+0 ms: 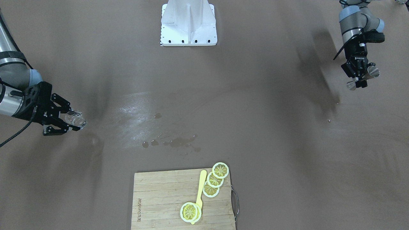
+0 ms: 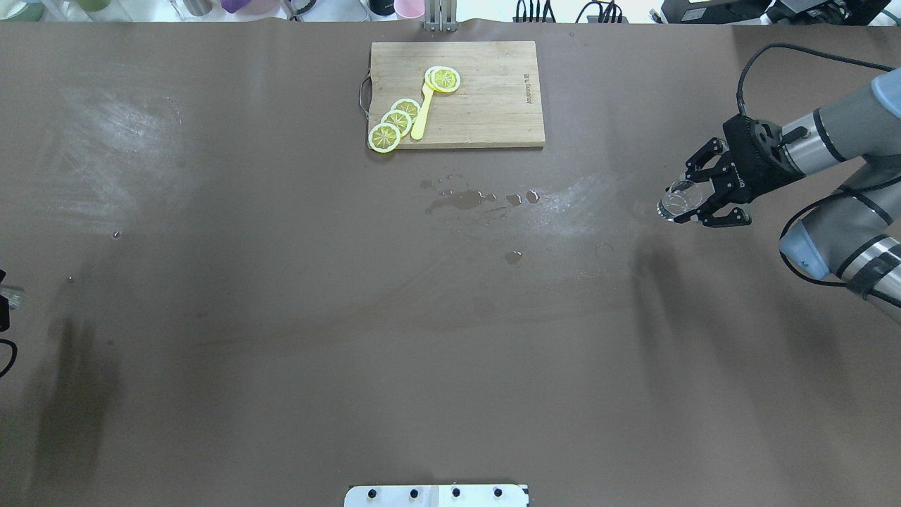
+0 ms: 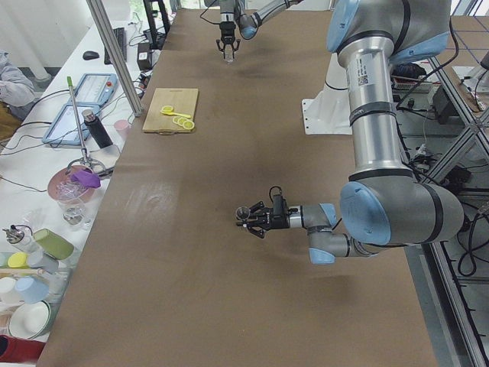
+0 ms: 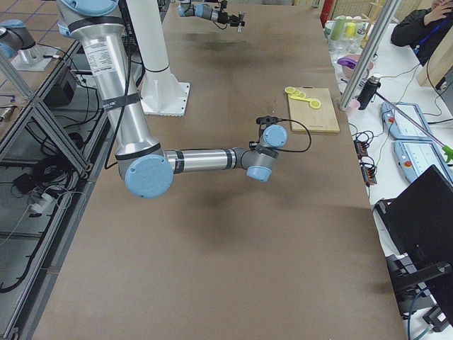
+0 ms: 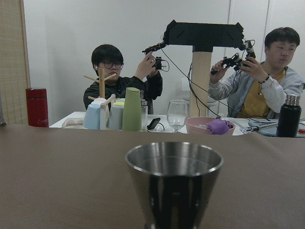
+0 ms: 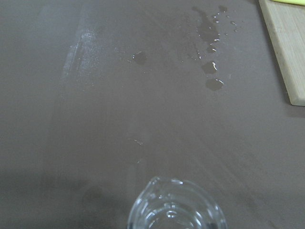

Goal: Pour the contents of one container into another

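Right gripper (image 2: pixel 688 202) pinches a clear glass tumbler (image 2: pixel 674 204) above the brown worktop (image 2: pixel 281 317); left gripper (image 1: pixel 361 76) clamps a polished steel cup (image 1: pixel 372 72), well apart. Tilting either before they meet would likely add to the puddles (image 2: pixel 461 199).

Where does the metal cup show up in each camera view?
Front-facing: metal cup upper right, in the left gripper.
Overhead: the cup at the left edge, mid-height.
Exterior left: the cup at the near arm's tip, centre.
Exterior right: at the far arm's tip, too small to make out.
Left wrist: the cup bottom centre, close up.
Right wrist: not in it; the glass shows instead.
Landmark: the cutting board, in every view but the left wrist's.
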Available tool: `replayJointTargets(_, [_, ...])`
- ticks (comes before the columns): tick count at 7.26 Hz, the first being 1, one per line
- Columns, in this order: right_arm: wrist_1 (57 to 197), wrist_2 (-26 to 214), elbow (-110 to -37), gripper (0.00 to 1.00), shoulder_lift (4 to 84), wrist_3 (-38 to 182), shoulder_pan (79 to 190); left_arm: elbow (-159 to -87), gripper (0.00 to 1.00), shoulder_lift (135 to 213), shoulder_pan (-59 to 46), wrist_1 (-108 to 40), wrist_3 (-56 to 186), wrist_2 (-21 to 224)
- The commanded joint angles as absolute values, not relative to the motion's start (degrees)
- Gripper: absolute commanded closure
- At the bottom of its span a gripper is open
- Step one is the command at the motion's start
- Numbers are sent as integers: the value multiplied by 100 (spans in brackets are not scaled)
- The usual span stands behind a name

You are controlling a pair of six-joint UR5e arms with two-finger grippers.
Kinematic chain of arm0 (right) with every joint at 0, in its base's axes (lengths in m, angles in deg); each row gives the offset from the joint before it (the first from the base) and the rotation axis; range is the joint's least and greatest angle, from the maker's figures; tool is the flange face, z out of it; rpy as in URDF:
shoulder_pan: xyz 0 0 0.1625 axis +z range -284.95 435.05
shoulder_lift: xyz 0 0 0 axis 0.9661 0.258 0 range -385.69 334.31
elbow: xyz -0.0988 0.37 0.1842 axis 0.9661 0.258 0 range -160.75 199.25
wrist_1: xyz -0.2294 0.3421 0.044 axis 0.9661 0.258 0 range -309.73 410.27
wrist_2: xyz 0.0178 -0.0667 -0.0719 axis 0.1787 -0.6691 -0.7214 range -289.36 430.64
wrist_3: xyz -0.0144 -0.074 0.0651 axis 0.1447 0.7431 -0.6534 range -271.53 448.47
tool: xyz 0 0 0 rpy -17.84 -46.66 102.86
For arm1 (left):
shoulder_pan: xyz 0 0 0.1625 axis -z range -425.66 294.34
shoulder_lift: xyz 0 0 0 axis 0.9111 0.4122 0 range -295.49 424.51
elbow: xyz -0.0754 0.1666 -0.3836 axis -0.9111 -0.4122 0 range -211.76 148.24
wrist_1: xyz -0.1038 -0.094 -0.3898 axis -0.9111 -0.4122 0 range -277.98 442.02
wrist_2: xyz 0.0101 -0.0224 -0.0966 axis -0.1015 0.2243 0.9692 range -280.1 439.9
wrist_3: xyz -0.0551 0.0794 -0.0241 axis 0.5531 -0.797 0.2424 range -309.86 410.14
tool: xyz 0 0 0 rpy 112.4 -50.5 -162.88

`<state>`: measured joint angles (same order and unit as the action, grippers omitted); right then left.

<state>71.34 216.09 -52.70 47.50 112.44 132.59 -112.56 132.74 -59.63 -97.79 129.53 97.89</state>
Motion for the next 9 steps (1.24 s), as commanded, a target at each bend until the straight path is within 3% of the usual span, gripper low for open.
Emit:
replayJointTargets(1, [6373, 21128, -4975, 100, 4735, 10781, 12946, -11271, 100, 13254, -6056, -8784, 13720, 9765])
replayJointTargets(7, [6346, 20827, -4957, 100, 4752, 10676, 12682, -11236, 100, 13517, -6030, -8235, 13803, 9791])
replayJointTargets(9, [6346, 20845, -4940, 100, 4779, 10658, 12646, -11236, 91, 13623, -6030, -7970, 13811, 9783])
